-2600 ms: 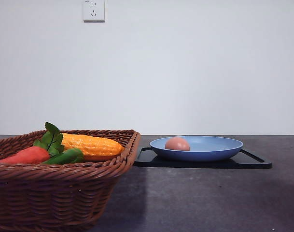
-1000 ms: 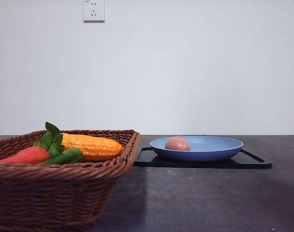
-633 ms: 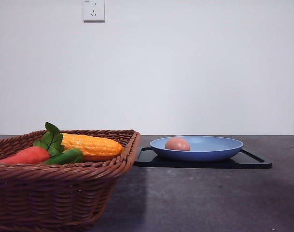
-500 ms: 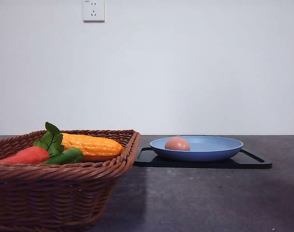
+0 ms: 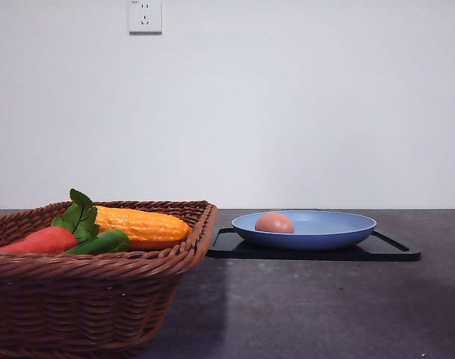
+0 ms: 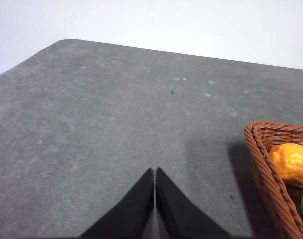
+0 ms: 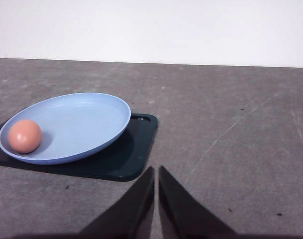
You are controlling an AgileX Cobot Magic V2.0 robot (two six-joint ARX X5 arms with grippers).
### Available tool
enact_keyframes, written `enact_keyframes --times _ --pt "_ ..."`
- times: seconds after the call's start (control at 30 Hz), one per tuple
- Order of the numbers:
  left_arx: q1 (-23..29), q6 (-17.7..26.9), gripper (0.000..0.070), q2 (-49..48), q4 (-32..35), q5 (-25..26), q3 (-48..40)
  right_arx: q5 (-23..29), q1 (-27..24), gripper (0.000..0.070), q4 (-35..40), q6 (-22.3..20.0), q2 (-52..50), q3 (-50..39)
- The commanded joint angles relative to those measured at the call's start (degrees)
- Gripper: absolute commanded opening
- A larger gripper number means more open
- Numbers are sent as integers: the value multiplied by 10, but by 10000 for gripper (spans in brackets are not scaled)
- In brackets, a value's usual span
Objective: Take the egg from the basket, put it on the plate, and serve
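The egg (image 5: pixel 274 222) is already lying in the plate (image 5: pixel 339 228), so by my read the transfer step is done and the serve is what remains; the plate sits on a flat black tray (image 5: pixel 391 253), and that tray rests on the dark worktop (image 5: pixel 309 307); from the right wrist camera the right pincer (image 7: pixel 156 174) is clenched with its 2 tips together, holding nothing, low over bare worktop just short of the tray's near corner, with the egg (image 7: pixel 25 136) well off to one side of it against the plate's (image 7: pixel 91 119) raised rim; the left pincer (image 6: pixel 154 177) is likewise clenched and empty, over open worktop, with the basket (image 6: pixel 270 169) off to its side; that basket (image 5: pixel 100 299) holds 1 yellow corn cob (image 5: pixel 141 225), 1 orange-red carrot (image 5: pixel 36 240) with green leaves and 1 green pepper, lying side by side, no egg among them that I can see; serving would likely call for the right pincer to open, take the tray or plate rim and move it level, since a smooth egg near the rim could roll if the plate tips.
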Motion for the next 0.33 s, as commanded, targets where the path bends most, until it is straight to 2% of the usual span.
enact_keyframes --times 0.0,0.3 --pt "1 0 0 -1 -10 0 -13 0 0 0 6 7 -2 -4" --pt "1 0 0 -1 -10 0 -13 0 0 0 6 7 -2 -4"
